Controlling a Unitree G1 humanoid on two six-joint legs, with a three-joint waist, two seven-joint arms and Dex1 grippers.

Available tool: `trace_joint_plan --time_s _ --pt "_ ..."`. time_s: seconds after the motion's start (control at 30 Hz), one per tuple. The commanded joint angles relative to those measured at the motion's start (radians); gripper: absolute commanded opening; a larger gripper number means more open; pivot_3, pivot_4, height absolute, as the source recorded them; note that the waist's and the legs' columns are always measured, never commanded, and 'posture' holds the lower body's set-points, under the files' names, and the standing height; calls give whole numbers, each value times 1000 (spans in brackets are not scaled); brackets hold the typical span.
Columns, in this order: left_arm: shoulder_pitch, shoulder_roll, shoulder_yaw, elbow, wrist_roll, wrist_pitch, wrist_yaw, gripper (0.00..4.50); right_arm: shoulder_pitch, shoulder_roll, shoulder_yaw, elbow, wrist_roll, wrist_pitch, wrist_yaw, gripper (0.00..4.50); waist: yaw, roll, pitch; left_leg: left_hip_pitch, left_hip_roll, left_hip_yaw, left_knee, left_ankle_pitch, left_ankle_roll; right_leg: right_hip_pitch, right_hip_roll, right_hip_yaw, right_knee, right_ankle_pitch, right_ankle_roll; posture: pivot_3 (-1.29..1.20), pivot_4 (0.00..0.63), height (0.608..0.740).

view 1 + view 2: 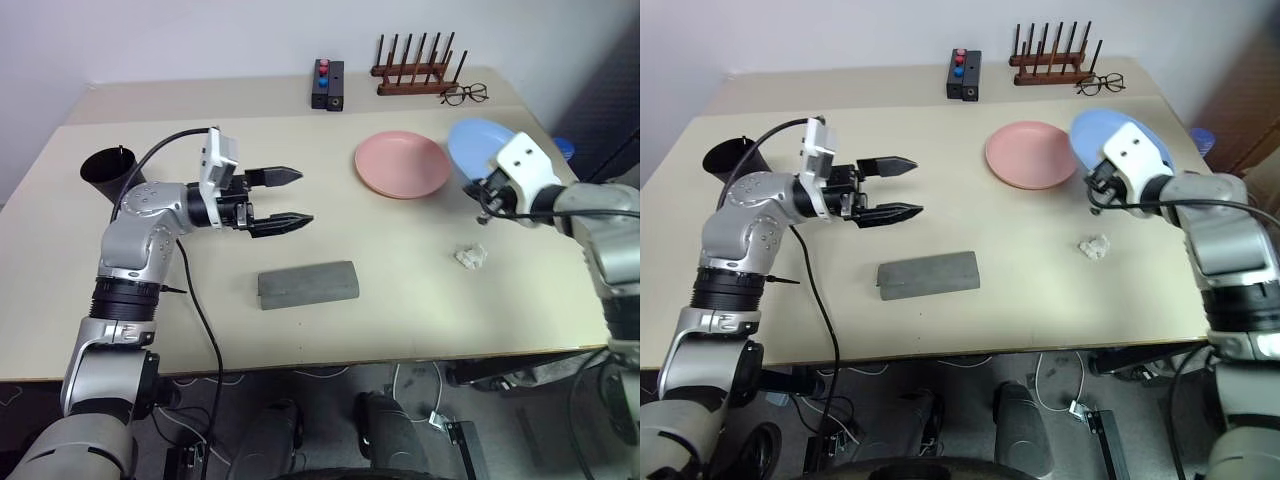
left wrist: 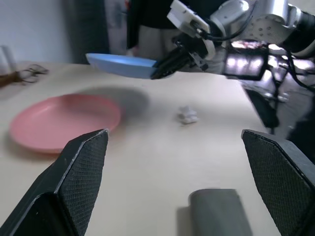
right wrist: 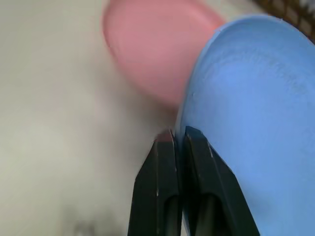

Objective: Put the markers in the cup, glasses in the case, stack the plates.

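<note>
A wooden peg rack (image 1: 413, 68), clear spectacles (image 1: 465, 95) and button box (image 1: 327, 84) line the table's (image 1: 400, 310) far edge.

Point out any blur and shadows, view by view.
Right wrist view: pink plate soft and out of focus, gripper shut on the blue plate's rim. Left wrist view: blue plate casts a dark shadow on the table beside the pink plate; own fingers loom large. Eye views: even light, soft shadows under the case.

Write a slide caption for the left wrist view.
Right pincer holds the blue plate above the table, near the pink plate.
</note>
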Motion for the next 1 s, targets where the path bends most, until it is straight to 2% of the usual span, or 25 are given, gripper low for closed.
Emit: trace_joint_plan --time_s 0.03,0.2,0.37,0.4,0.43,0.5,0.67,0.83,1.0 --pt "-6 2 32 -17 -2 -34 23 4500 -102 93 75 91 -61 -96 -9 12 -2 0 0 0 0 0 0 0 0 0 0 0 0 0 0 0 150 740" --pt "13 9 29 -43 -3 -36 39 4500 -155 181 112 205 -95 -170 -3 12 2 0 0 -1 0 -1 -1 0 0 -2 0 0 1 0 0 0 150 740" --pt "57 28 49 -93 -16 -17 72 4500 -263 298 132 422 -123 -299 -9 12 -16 0 0 -1 0 0 0 0 0 -3 0 0 1 0 0 0 150 740" --pt "63 29 51 -103 -20 -9 78 4500 -271 300 132 446 -132 -325 -8 651 -20 0 0 -1 0 0 -1 0 -1 -3 0 0 2 0 0 0 150 740" --pt "69 30 52 -111 -20 -8 83 4500 -278 304 125 462 -134 -346 -10 949 -21 0 0 0 1 -1 -2 0 -1 -3 1 0 2 0 0 0 150 740" --pt "78 32 53 -122 -20 -8 88 4500 -292 314 108 486 -127 -365 -12 1903 -22 0 0 -1 0 -1 -2 0 -1 -3 0 0 2 0 0 0 150 740" --pt "90 28 54 -143 -32 7 100 4500 -282 290 50 448 -79 -283 29 4470 -27 0 0 -1 0 -1 -1 0 -1 -3 0 0 2 0 0 0 150 740" --pt "99 39 50 -158 -50 27 76 4500 -211 197 -59 338 15 -96 87 4470 -22 0 0 -1 0 -1 -1 0 0 -3 0 0 2 0 0 0 150 740" --pt "118 52 46 -176 -64 18 30 4500 18 43 -119 23 129 246 170 4470 -14 0 0 -1 0 -1 -1 0 0 -3 0 0 1 0 0 0 150 740"
